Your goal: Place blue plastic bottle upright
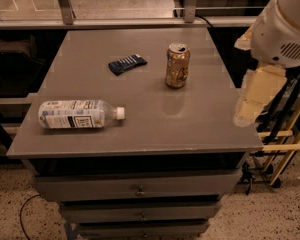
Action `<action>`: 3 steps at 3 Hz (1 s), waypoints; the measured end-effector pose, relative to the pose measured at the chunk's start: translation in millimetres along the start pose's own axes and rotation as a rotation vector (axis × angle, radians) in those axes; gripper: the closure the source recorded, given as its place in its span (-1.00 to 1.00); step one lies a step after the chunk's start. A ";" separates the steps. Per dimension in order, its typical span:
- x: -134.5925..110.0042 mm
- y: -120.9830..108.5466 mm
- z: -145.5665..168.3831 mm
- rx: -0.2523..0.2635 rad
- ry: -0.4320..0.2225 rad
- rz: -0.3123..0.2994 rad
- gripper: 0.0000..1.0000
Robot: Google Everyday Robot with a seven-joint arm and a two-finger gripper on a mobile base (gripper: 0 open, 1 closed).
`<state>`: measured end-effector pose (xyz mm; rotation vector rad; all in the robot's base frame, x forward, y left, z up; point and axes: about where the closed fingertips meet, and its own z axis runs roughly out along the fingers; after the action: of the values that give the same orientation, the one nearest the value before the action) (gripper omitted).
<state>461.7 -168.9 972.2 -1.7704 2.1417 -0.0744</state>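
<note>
The blue plastic bottle (77, 114) is lying on its side near the table's (190, 129) front-left corner, white cap (120, 113) pointing toward the right edge. The gripper (254, 91) is hanging just past the right edge, well apart from it; the gripper is fully open. A drink can (177, 65) is standing toward the back-right corner.

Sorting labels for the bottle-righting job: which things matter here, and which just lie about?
Job: bottle, lying on its side, front left; gripper, off the right edge of the table.
Lying about: can, upright; dark flat item.
</note>
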 end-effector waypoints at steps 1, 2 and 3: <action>-29.6 8.6 20.9 -0.049 -0.033 -0.071 -1.00; -84.0 24.7 52.4 -0.088 -0.030 -0.178 -1.00; -140.9 34.6 81.1 -0.120 -0.021 -0.241 -1.00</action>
<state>475.1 -11.3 921.0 -2.0821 1.9447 0.0123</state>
